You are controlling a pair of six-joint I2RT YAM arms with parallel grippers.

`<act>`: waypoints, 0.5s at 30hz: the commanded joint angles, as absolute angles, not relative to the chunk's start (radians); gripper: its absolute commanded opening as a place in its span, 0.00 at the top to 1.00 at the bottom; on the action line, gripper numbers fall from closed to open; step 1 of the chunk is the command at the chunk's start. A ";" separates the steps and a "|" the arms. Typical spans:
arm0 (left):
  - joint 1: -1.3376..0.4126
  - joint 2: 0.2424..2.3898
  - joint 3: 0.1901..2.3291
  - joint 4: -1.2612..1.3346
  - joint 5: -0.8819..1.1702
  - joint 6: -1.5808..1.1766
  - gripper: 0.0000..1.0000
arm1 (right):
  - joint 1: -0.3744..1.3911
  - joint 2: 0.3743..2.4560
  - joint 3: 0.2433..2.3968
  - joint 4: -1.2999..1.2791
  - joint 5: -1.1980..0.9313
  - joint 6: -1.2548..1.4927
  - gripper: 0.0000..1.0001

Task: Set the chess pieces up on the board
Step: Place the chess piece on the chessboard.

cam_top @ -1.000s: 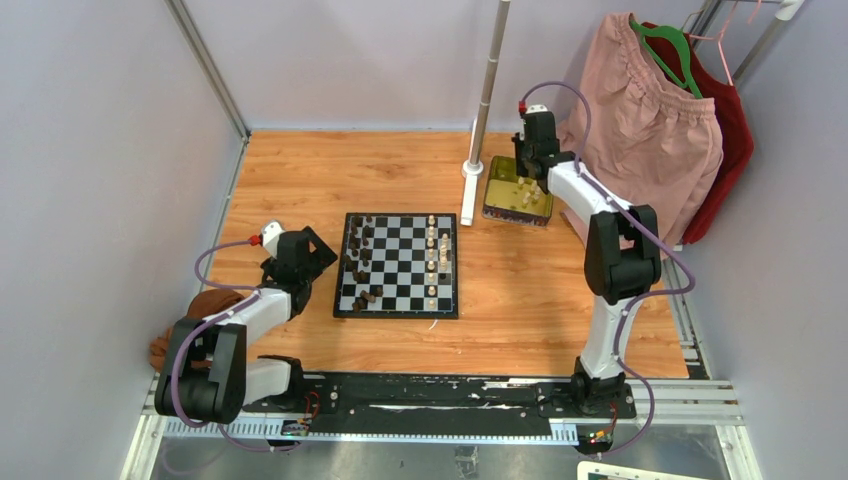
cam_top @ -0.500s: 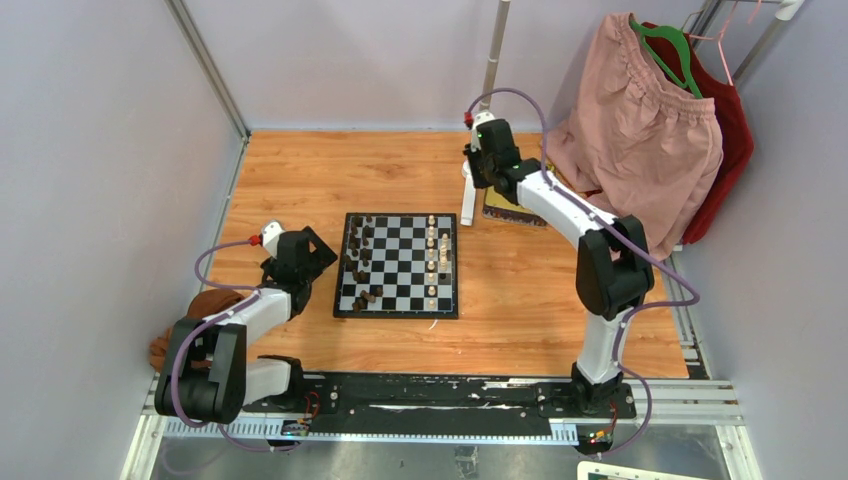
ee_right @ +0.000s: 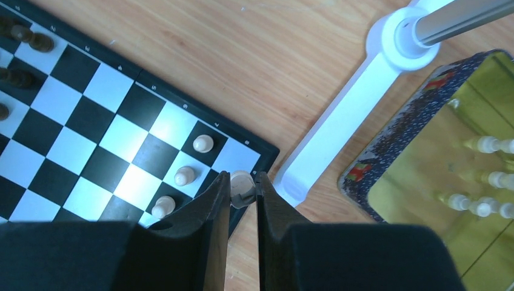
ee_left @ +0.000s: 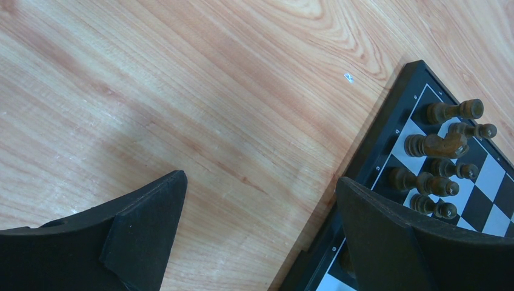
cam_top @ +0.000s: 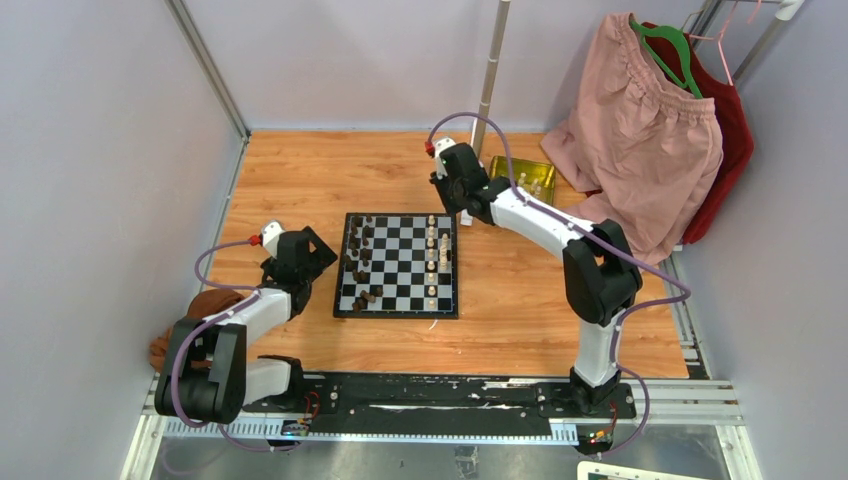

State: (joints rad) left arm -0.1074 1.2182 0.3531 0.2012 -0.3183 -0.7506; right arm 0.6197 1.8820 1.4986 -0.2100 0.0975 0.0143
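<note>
Chess pieces (cam_top: 432,240) stand on the board (cam_top: 396,256); right jaws clamp a cream piece (ee_right: 242,181) over its corner, left jaws are wide apart.

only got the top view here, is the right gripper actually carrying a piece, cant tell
Observer: Yes. The right wrist view shows the right gripper shut on a cream piece.
Operator: where is it over the board
Observer: At the board edge by a corner, beside three cream pawns standing in a line.
Operator: and the left one
Observer: The left wrist view shows the left gripper wide open with nothing between its fingers, over the bare table just off the board's edge.
</note>
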 commanded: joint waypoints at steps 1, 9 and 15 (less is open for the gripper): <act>-0.114 1.204 0.354 0.227 -0.329 -0.738 0.00 | 0.650 1.911 1.460 -0.218 0.104 0.019 1.00; -0.115 1.203 0.355 0.227 -0.328 -0.736 0.00 | 0.668 1.938 1.444 -0.210 0.092 0.035 1.00; -0.115 1.203 0.355 0.228 -0.329 -0.736 0.00 | 0.676 1.955 1.445 -0.210 0.089 0.041 1.00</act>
State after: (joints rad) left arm -0.1074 1.2182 0.3531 0.2016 -0.3183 -0.7506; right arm 0.6567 1.9362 1.4528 -0.2096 0.0952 0.0288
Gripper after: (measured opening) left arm 0.997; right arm 0.221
